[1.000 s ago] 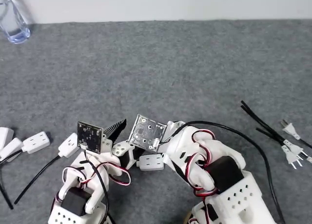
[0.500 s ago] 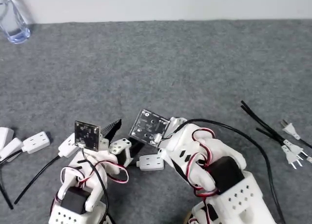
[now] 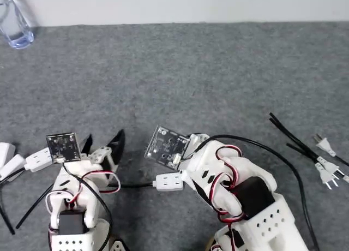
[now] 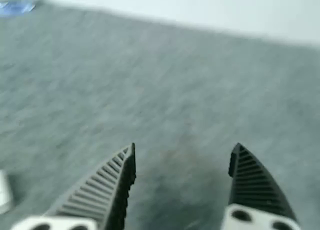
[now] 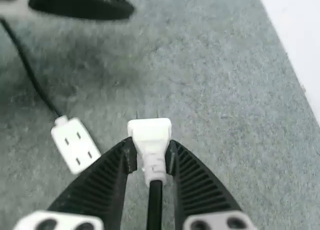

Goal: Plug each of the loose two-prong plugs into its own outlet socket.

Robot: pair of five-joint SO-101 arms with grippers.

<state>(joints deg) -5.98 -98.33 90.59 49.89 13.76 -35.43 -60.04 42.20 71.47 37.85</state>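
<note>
1. White and pinched firm in right gripper (image 5: pixel 150 147): two-prong plug (image 5: pixel 149 130), prongs ahead of the tips.
2. Swing toward outlet socket (image 5: pixel 76 145), just beside the tips; square prongs to slots.
3. Gaping wide, holding nothing: left gripper (image 4: pixel 184 155).

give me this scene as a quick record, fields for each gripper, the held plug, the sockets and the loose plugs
left gripper: open, empty, above the grey mat
right gripper: shut on the white plug
white plug: prongs point away from the gripper, not in a socket
near socket: lies on the mat beside the held plug, apart from it, black cord attached
other sockets: at the mat's left edge in the high view
loose plugs: at the right edge, on black cords
</note>
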